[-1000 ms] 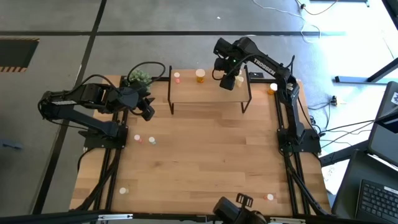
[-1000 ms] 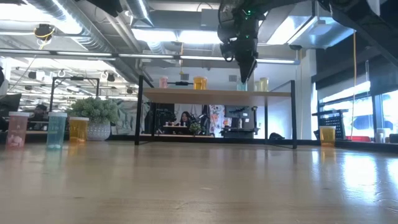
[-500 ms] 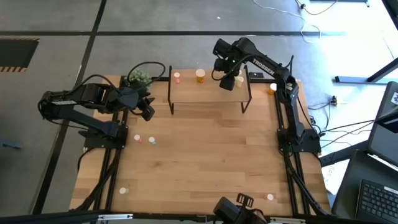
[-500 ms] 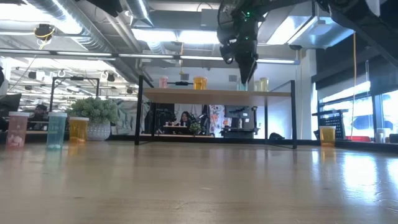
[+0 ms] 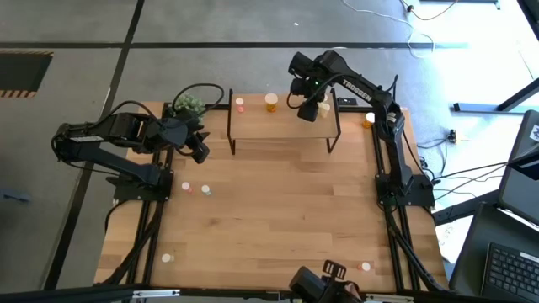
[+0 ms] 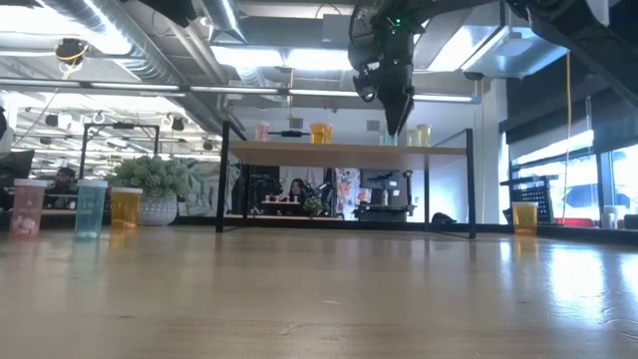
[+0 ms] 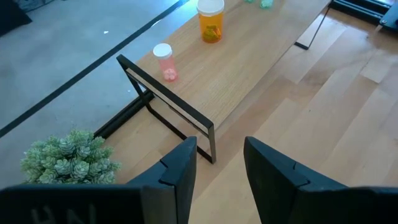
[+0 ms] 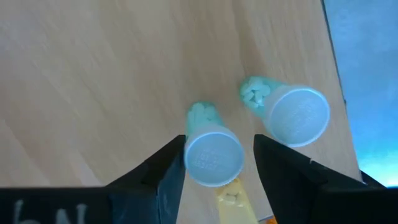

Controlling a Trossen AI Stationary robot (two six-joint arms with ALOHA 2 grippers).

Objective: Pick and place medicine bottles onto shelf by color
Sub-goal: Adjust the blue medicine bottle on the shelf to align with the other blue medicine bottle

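The shelf (image 5: 282, 118) stands at the table's far edge. On it stand a pink bottle (image 5: 240, 104), an orange bottle (image 5: 271, 102) and, at its right end, two pale green bottles (image 8: 213, 158) (image 8: 297, 115). My right gripper (image 8: 219, 149) hangs over that end, pointing down and open. Its fingers stand on either side of one green bottle's white cap; whether they touch it I cannot tell. That bottle stands upright on the shelf board. My left gripper (image 7: 217, 168) waits open above the table's left side, empty.
A potted plant (image 5: 189, 104) sits at the far left corner. Loose bottles stand on the table: two at the left (image 5: 186, 187) (image 5: 205, 190), one near the front left (image 5: 167, 257), one at the front right (image 5: 365, 267), an orange one (image 5: 369, 119) right of the shelf.
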